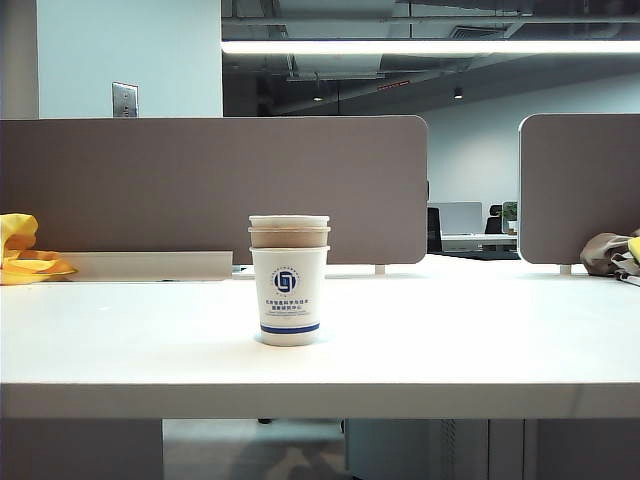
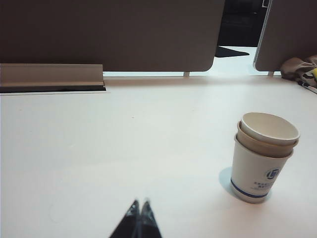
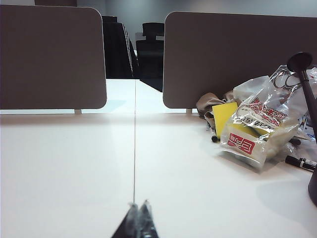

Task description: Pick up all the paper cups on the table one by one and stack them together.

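— Looking across the table (image 1: 480,340), what do you see of the paper cups (image 1: 289,280)?

— All three are nested into one upright stack, standing a little left of the middle of the white top. A white cup (image 1: 289,300) with a blue round logo and a blue band is on the outside. The brown kraft cup (image 1: 289,237) sits inside it with only its rim and a strip of wall showing. A second white cup (image 1: 289,221) is the innermost; just its rim peeks out at the top.

— And from the left wrist camera?

— The same stack (image 2: 265,156) stands apart from the left gripper (image 2: 140,203), off to one side and farther out on the table. The gripper's dark fingertips are pressed together with nothing between them, well above bare white surface.

— The right one?

— The right gripper (image 3: 138,204) is likewise closed tight and empty, its tips meeting over the seam (image 3: 134,148) between two desk tops. No cups appear in that view. Well away from it lie crinkled plastic bags (image 3: 257,126) with red print, a yellow pad (image 3: 224,115), a black marker (image 3: 300,162) and a dark stand (image 3: 307,94).

— Anything behind the stack?

— Grey partition panels (image 1: 210,190), and a yellow cloth (image 1: 22,250) at the far left edge of the table. Neither arm shows in the exterior view.
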Robot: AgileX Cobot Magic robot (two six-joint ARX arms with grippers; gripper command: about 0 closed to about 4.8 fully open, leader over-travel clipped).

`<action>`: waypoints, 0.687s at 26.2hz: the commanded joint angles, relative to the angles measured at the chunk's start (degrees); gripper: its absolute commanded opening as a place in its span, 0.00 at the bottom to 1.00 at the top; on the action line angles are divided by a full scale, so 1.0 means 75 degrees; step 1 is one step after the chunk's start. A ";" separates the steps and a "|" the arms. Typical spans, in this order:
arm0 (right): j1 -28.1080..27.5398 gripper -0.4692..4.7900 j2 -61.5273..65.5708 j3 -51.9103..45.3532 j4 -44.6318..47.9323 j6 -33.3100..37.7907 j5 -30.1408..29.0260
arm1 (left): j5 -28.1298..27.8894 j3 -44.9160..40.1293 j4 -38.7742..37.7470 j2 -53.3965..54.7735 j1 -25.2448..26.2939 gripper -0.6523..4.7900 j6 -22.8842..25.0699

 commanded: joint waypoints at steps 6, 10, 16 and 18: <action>-0.0003 0.09 0.0006 -0.0055 0.0093 -0.0015 0.0006 | 0.0026 0.0023 0.0096 0.0000 0.1483 0.11 0.0006; -0.0003 0.09 0.0006 -0.0055 0.0079 -0.0015 0.0006 | -0.0090 0.0020 0.0096 0.0000 0.1877 0.11 0.0006; 0.0000 0.09 0.0006 -0.0055 0.0082 -0.0015 0.0006 | 0.0006 0.0020 0.0096 0.0000 0.1711 0.11 0.0006; 0.0000 0.09 0.0006 -0.0055 0.0082 -0.0015 0.0006 | 0.0006 0.0020 0.0096 0.0000 0.1693 0.11 0.0006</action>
